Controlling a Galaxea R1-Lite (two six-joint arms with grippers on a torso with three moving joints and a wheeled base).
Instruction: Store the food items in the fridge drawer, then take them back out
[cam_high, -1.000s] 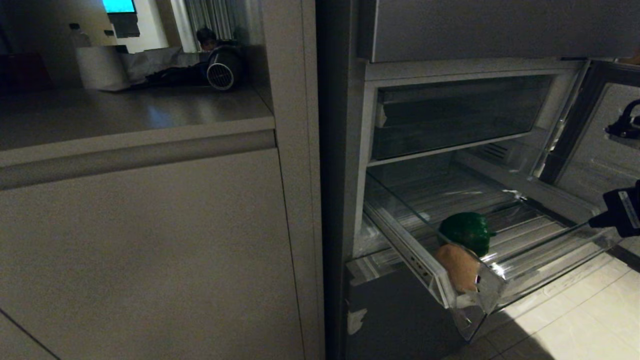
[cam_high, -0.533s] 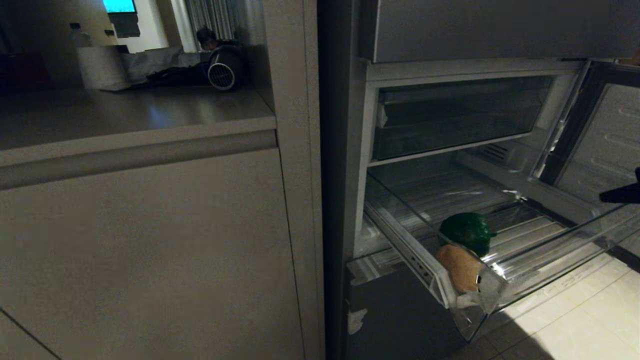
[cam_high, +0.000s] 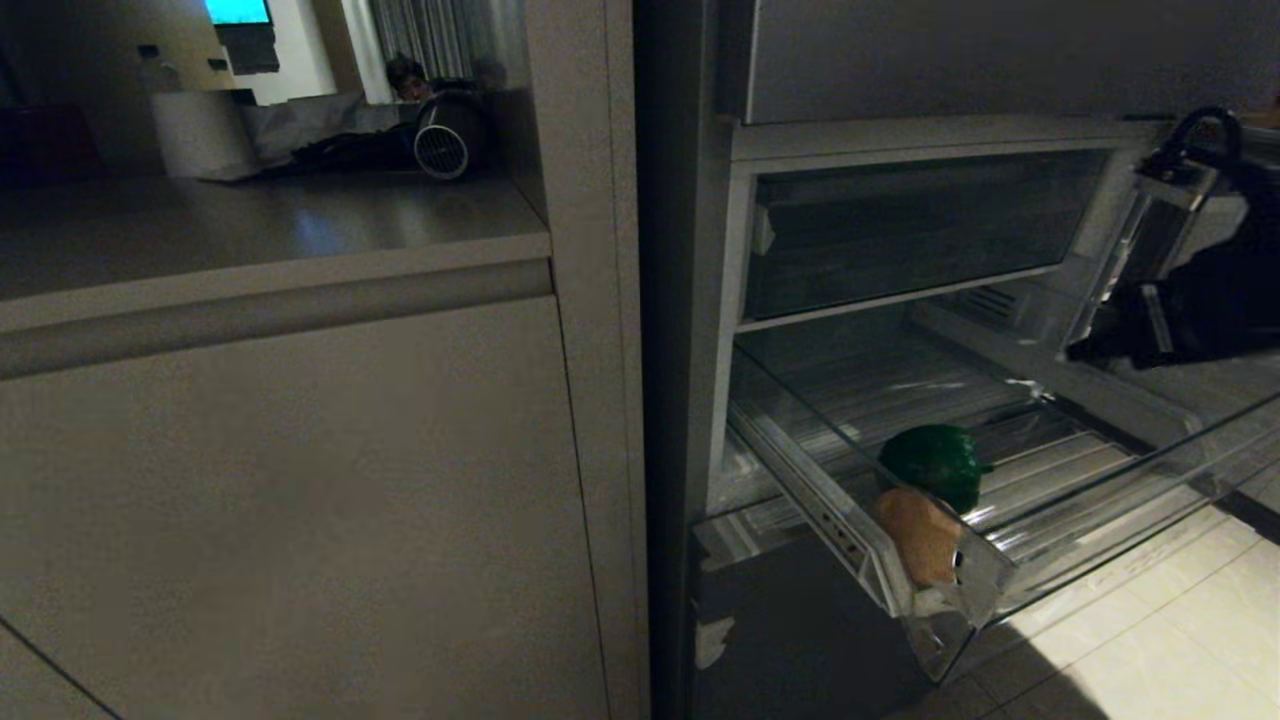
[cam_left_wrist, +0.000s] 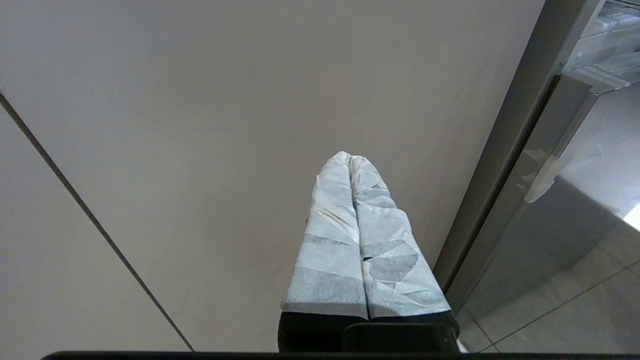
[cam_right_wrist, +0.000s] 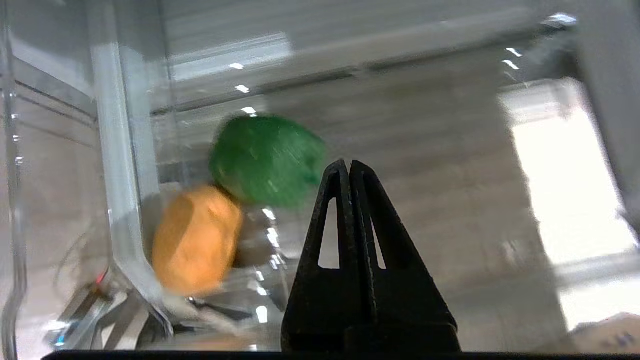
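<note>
The fridge drawer (cam_high: 1090, 500), clear plastic, stands pulled out of the fridge. In its front left corner lie a tan potato-like lump (cam_high: 920, 535) and, just behind and touching it, a green rounded food item (cam_high: 935, 465). My right gripper (cam_high: 1075, 352) hangs shut and empty above the drawer's right side, well apart from both. Its wrist view shows the shut tips (cam_right_wrist: 348, 165) beside the green item (cam_right_wrist: 265, 157), with the tan lump (cam_right_wrist: 195, 240) against the drawer wall (cam_right_wrist: 120, 200). My left gripper (cam_left_wrist: 349, 157) is shut and parked facing a cabinet panel.
A second, closed drawer (cam_high: 900, 230) sits above the open one. A beige cabinet (cam_high: 300, 500) and countertop (cam_high: 250, 230) with a paper roll (cam_high: 200, 135) stand to the left. Pale floor tiles (cam_high: 1150, 650) lie below the drawer's front.
My right arm has risen from the drawer's front right edge and come further into view above its right side. Both food items lie where they were.
</note>
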